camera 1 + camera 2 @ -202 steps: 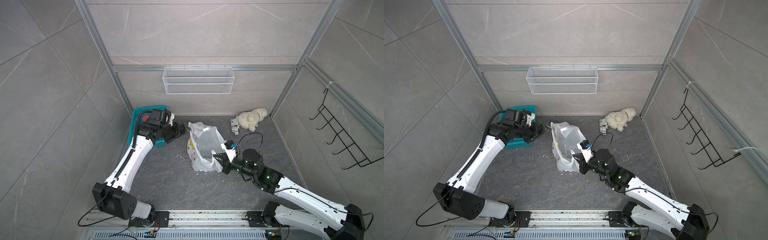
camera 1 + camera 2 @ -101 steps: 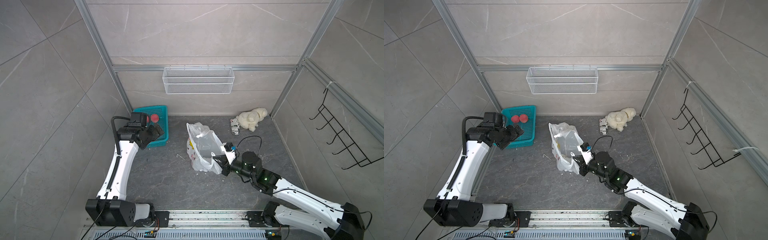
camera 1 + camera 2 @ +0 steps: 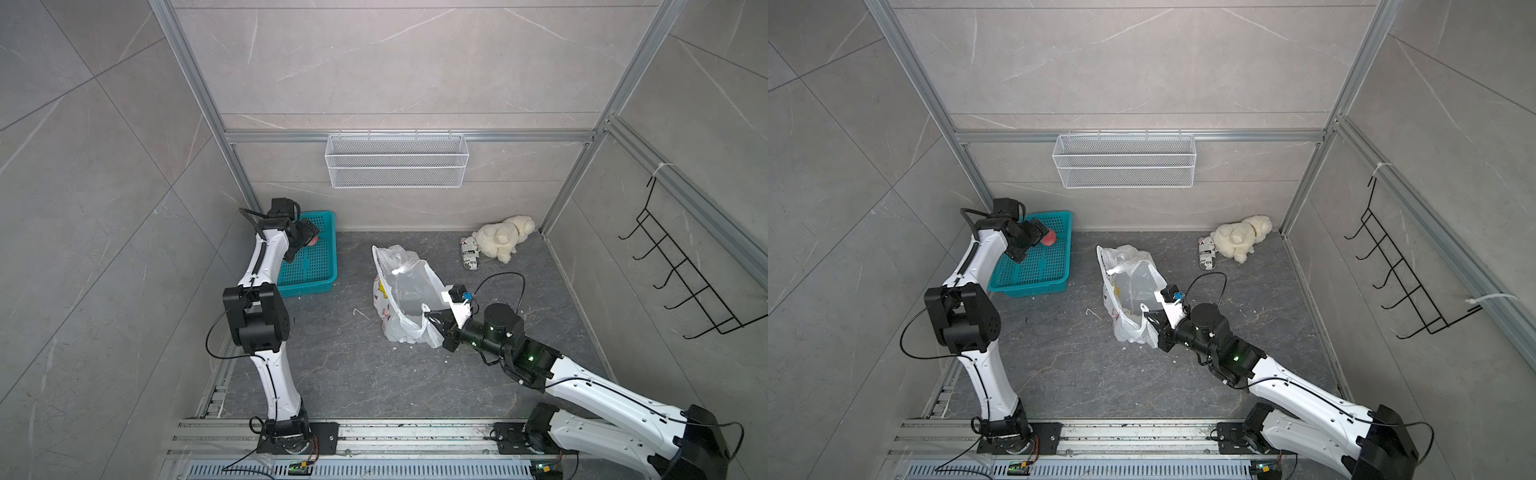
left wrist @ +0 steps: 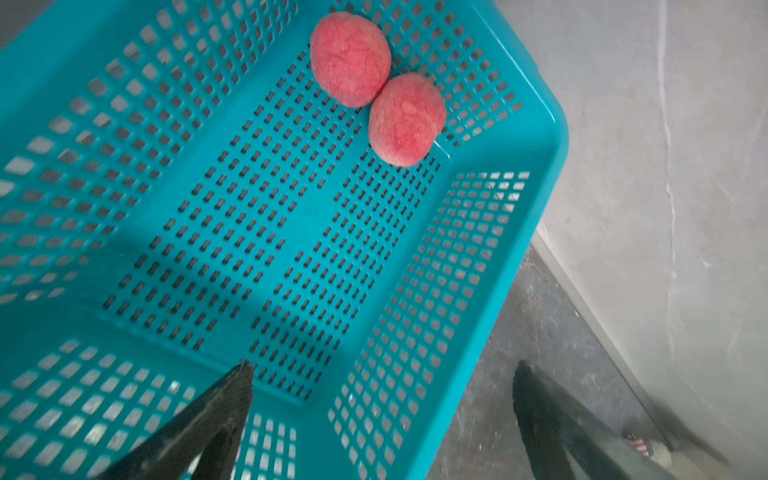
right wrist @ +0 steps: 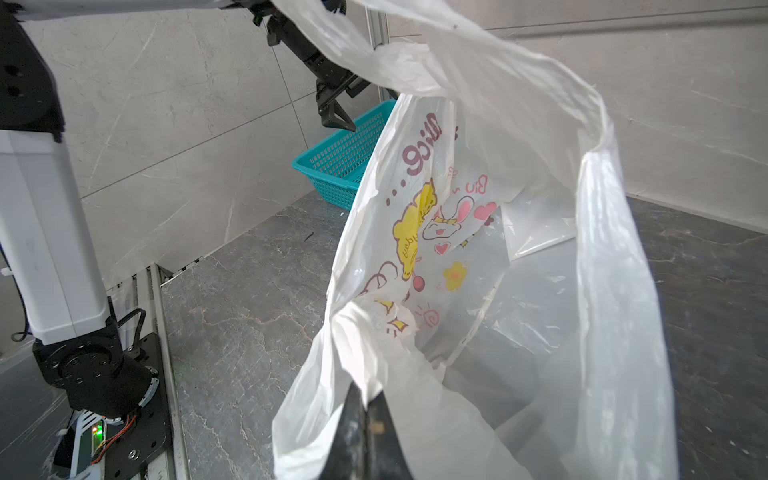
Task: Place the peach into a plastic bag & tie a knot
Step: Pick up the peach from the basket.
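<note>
Two pink-red peaches (image 4: 350,58) (image 4: 406,119) lie touching in a far corner of the teal basket (image 4: 498,257). In a top view only one peach (image 3: 1049,237) shows past the arm. My left gripper (image 4: 383,368) hangs open and empty over the basket, not yet down at the peaches. The white plastic bag (image 3: 405,291) (image 3: 1133,286) stands mid-floor with its mouth gaping and cartoon print on one side (image 5: 432,224). My right gripper (image 5: 365,399) is shut on the bag's near rim, holding it up. No knot is in view.
A cream plush toy (image 3: 503,243) and a newsprint-patterned can (image 3: 469,253) lie at the back right. A white wire shelf (image 3: 397,166) hangs on the back wall and a black hook rack (image 3: 685,286) on the right wall. The arms' rail (image 3: 374,432) runs along the front.
My left arm has swung away from the bag's mouth, back to the left and over the teal basket, jaws open throughout. The right gripper has kept its hold on the bag.
</note>
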You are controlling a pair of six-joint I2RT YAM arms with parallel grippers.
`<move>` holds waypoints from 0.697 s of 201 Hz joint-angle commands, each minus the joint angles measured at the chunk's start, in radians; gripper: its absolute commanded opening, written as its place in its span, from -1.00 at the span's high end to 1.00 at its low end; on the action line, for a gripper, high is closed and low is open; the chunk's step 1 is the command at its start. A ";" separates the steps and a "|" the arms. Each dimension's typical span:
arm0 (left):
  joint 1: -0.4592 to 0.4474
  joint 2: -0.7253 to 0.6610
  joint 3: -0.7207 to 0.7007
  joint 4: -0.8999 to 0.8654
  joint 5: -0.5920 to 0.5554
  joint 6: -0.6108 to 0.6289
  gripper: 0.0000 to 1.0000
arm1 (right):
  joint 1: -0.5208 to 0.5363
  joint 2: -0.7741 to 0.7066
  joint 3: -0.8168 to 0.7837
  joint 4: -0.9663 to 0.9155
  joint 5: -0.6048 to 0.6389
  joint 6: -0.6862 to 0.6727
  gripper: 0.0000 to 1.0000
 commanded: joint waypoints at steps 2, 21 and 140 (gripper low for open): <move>0.007 0.076 0.099 0.019 -0.024 -0.009 -0.99 | 0.009 0.010 -0.013 0.018 -0.009 0.006 1.00; 0.007 0.171 0.184 0.016 -0.026 0.004 -0.99 | 0.011 0.012 -0.014 0.015 -0.006 0.007 1.00; 0.017 0.541 0.491 0.147 -0.042 0.028 -0.99 | 0.037 0.043 0.002 0.004 -0.017 -0.023 1.00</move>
